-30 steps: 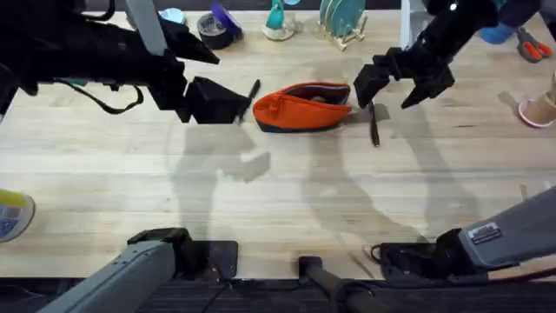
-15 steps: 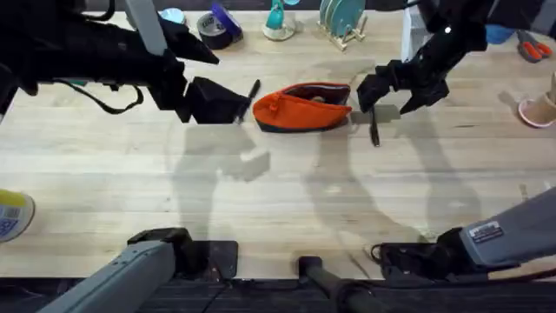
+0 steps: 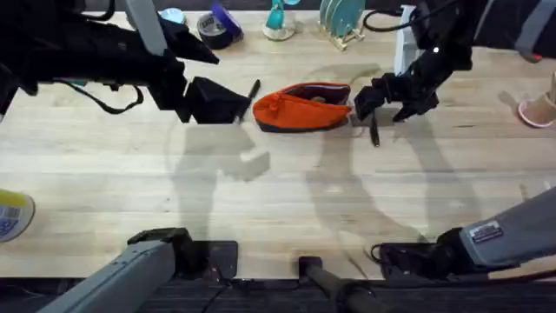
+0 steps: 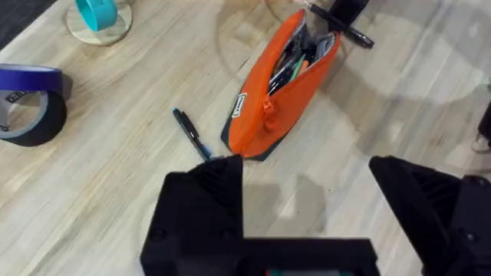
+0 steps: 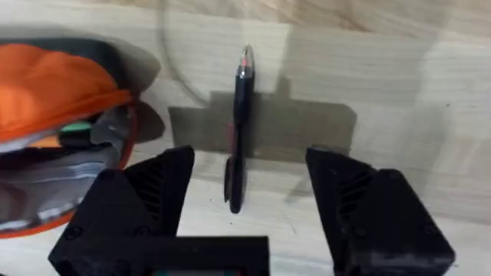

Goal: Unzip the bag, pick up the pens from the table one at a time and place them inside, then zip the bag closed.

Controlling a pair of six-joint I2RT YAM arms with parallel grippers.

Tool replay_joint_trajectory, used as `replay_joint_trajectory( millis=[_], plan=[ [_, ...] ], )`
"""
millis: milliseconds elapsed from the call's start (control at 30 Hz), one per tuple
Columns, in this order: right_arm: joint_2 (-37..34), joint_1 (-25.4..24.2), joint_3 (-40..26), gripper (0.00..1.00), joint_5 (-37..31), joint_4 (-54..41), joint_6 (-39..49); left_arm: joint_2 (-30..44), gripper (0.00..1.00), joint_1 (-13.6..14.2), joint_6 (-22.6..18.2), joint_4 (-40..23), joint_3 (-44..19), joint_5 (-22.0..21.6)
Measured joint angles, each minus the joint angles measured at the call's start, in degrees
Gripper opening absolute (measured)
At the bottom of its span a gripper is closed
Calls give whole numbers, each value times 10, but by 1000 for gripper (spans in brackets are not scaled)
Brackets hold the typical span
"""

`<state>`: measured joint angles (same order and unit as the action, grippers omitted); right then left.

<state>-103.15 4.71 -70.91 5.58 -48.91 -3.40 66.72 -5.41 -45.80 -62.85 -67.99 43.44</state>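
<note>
The orange bag (image 3: 302,108) is seen unzipped on the table (image 3: 261,200). The right gripper (image 5: 239,201) is held open over one pen (image 5: 238,130); the left gripper (image 4: 307,192), also open, is poised beside another pen (image 4: 190,133).

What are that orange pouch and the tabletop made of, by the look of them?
The bag looks like soft woven fabric, matte: it sags and creases, with a dark strip along its base. The table looks like light wood in glued plank strips, smooth with a faint sheen; whether it is solid wood or veneer cannot be told.

Bag (image 5: 54,115) cut by frame edge; contents indistinct.
</note>
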Motion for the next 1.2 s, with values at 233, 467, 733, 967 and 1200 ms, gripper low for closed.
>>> replay_joint_trajectory(
  millis=[233,467,733,967,1200],
  plan=[
    [1,0,13,843,-8,13,0,0,993,0,0,0,0,0],
    [1,11,16,774,-40,17,0,0,992,0,0,0,0,0],
    [0,41,20,657,-75,31,0,0,993,0,0,0,0,0],
    [-4,48,17,292,-76,36,-4,0,993,0,0,0,0,0],
    [-5,48,14,45,-73,38,-7,0,993,0,0,0,0,0]
  ],
)
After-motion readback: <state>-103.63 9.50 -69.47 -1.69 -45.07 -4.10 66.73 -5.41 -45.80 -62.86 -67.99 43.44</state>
